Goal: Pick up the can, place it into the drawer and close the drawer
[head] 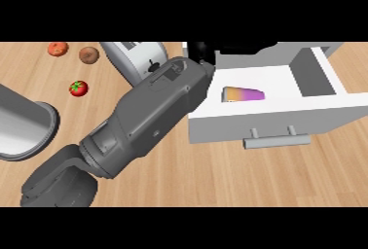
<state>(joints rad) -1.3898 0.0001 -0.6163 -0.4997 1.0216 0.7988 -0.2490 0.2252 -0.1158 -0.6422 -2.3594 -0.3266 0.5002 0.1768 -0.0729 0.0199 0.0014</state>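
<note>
While no label reads, can [243, 94] lies in open drawer [287, 114].

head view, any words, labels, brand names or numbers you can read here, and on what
None can be read.
The can in the open drawer shows only purple and orange colour bands, no lettering.
The toaster, tomato and grey pot show no markings.
</note>
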